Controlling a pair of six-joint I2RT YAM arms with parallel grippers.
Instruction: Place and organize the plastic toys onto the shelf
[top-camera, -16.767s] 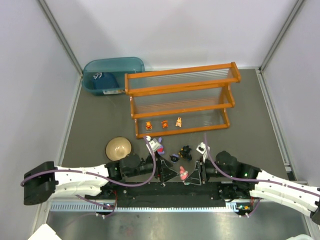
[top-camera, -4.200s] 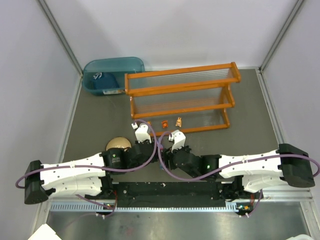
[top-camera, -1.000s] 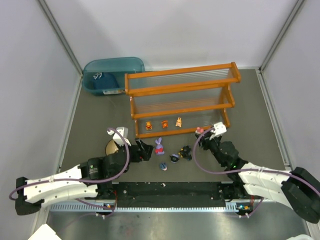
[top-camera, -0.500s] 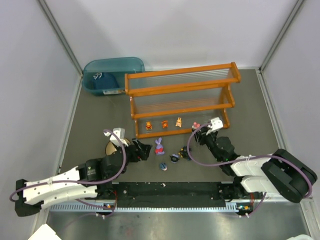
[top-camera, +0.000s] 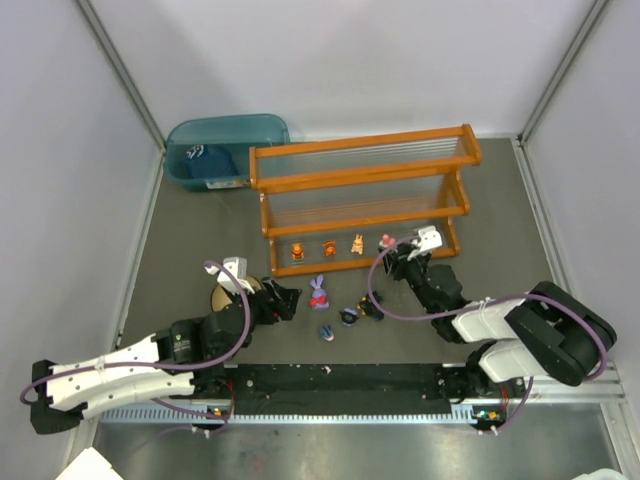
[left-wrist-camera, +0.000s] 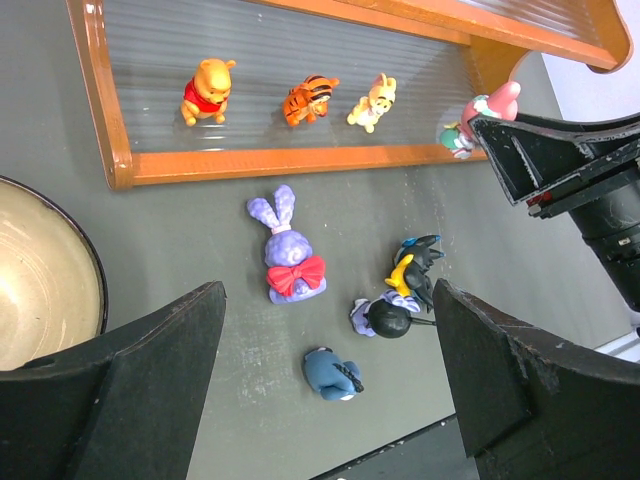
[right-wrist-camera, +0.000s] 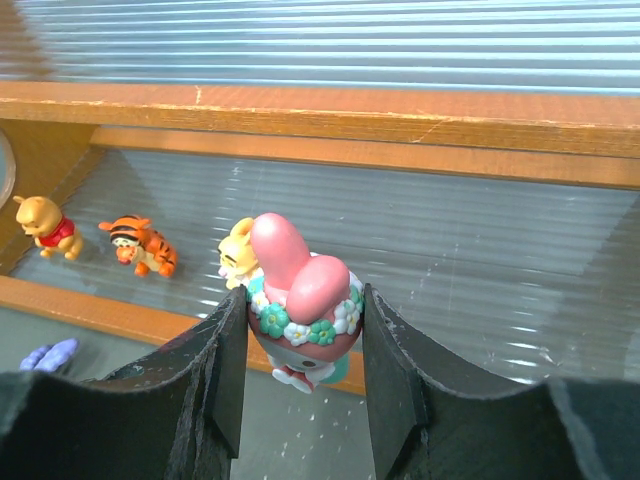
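**Items, left to right, placed against the shelf**

1. Teal translucent plastic bin (top-camera: 225, 135): just beyond the shelf's left end. A dark-blue cap (top-camera: 200, 158) lies inside it.
2. Tan round bowl (left-wrist-camera: 40, 270): in front of the shelf's left corner, partly hidden under your left arm.
3. Your left gripper (top-camera: 285, 300): in front of the shelf's left end. Its fingers (left-wrist-camera: 130, 400) are spread wide and hold nothing.
4. Wide three-tier shelf with an orange wooden frame and clear ribbed plastic tiers (top-camera: 360, 175).
5. Left half of the shelf's lowest tier, three in a row, upright and apart:
   - yellow bear figurine in a red shirt (left-wrist-camera: 205, 90)
   - orange striped tiger figurine (left-wrist-camera: 308, 100)
   - cream-yellow figurine (left-wrist-camera: 368, 103)
6. Purple plastic bunny with a red bow (left-wrist-camera: 290, 250): lying on the table just in front of the shelf's front rail.
7. Small dark-blue figurine (left-wrist-camera: 332, 372): further out from the shelf than the bunny.
8. Black round-headed figurine (left-wrist-camera: 385, 318) and black-and-yellow figurine (left-wrist-camera: 415, 270): touching each other, in front of the shelf's middle.
9. Pink-hooded figurine with a flower collar (right-wrist-camera: 300, 285): at the shelf's lower front rail, just right of the cream-yellow figurine. You cannot tell whether it touches the tier.
10. Your right gripper (top-camera: 393, 250): at the same rail, clamped on the pink-hooded figurine.
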